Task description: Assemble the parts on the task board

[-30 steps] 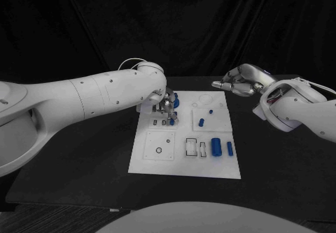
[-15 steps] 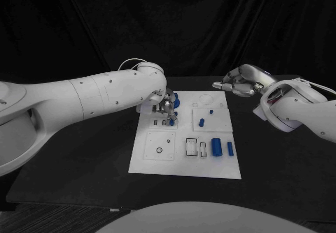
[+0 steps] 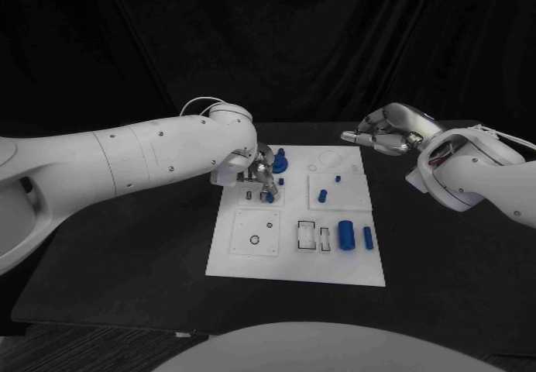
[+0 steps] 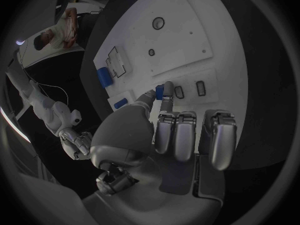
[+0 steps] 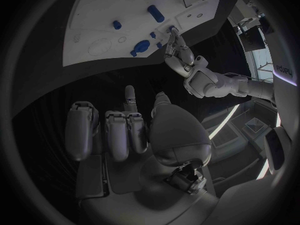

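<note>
Head view: left hand [image 3: 260, 172] over task board [image 3: 293, 263] far-left corner, small blue part [image 4: 159, 91] pinched betw thumb & fingertip. Right hand [image 3: 386, 132] off board, fingers curled, holding nothing

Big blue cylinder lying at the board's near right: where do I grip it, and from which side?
Judging by its pose, take the large blue cylinder across its middle from above: it lies flat, curved sides exposed, though the thinner blue rod sits close beside it.

The left hand [image 3: 260, 172] points fingertips down, pinching; the right hand [image 3: 386, 132] hangs raised, fingers curled.
</note>
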